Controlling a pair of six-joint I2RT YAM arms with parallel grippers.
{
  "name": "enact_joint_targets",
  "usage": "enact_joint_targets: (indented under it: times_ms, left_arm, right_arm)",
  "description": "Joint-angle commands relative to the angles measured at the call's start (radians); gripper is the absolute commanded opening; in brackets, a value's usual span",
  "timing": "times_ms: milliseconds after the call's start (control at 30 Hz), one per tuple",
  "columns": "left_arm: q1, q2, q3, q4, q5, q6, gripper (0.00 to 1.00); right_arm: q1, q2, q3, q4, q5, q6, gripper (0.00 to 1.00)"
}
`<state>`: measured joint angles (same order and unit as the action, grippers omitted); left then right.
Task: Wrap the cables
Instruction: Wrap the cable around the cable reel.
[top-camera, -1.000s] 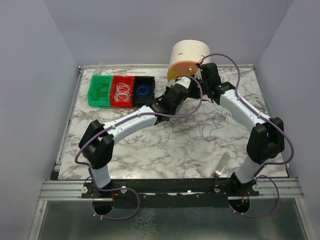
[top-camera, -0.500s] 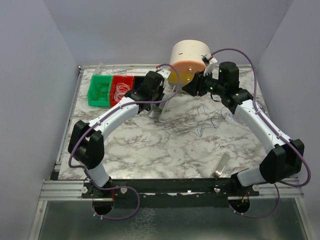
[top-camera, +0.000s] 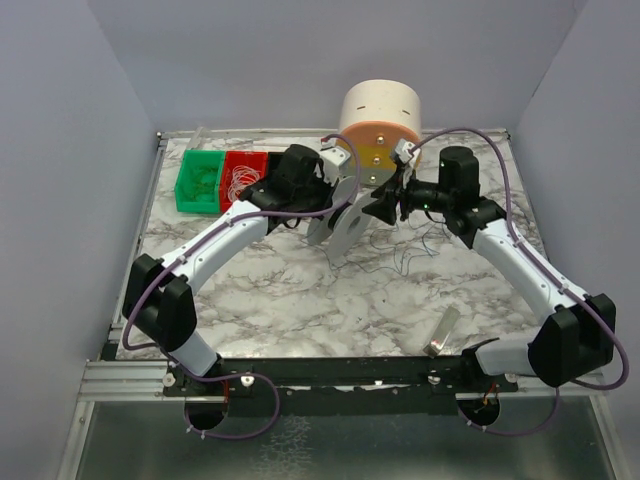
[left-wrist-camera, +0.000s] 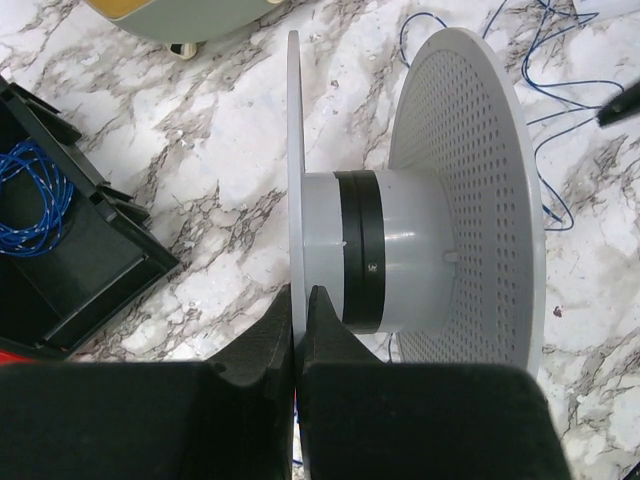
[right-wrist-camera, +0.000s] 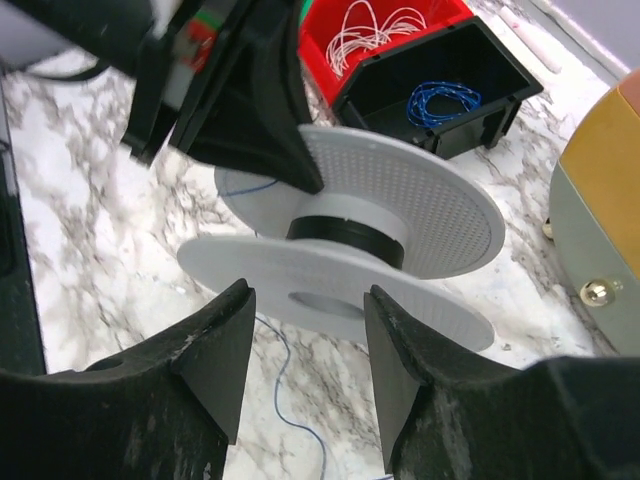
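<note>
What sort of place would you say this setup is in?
Probably a lab robot cell: a marble-patterned table boxed in by plain grey walls, a left arm and right arm bolted to a metal rail, and small bins of sorted wire coils.

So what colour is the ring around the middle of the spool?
Black. The ring wraps the hub of the white spool; the left wrist view shows it best.

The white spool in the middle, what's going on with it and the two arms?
The left claw is shut on one flange of the white spool, holding it on edge. The right claw sits open facing the spool's other flange, gripping nothing. A dark band is wound on the hub, while thin cable lies loose on the table nearby.
</note>
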<state>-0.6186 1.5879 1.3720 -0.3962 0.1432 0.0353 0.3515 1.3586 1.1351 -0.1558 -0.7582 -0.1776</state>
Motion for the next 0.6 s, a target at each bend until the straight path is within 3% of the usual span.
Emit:
enact_joint_targets:
  times_ms: [0,133,267,367,567]
  left_arm:
    - [0.002,0.016,0.017,0.012,0.019,0.004,0.00]
    - [0.002,0.039,0.020,0.015,-0.059,-0.013,0.00]
    - [0.012,0.026,0.032,0.047,-0.202,-0.083,0.00]
    - [0.030,0.002,0.069,0.050,-0.170,-0.097,0.00]
    - [0.040,-0.077,0.130,0.088,-0.169,-0.119,0.00]
  right_arm:
    - [0.000,-0.069,-0.092,0.058,-0.066,-0.191,0.53]
    - [-0.001,-0.074,-0.115,-0.005,-0.150,-0.337,0.54]
    - [-0.001,-0.052,-0.128,-0.186,-0.370,-0.589,0.53]
    - [0.000,-0.033,-0.166,-0.125,-0.414,-0.548,0.52]
    - [0.005,0.015,-0.186,-0.009,-0.315,-0.416,0.50]
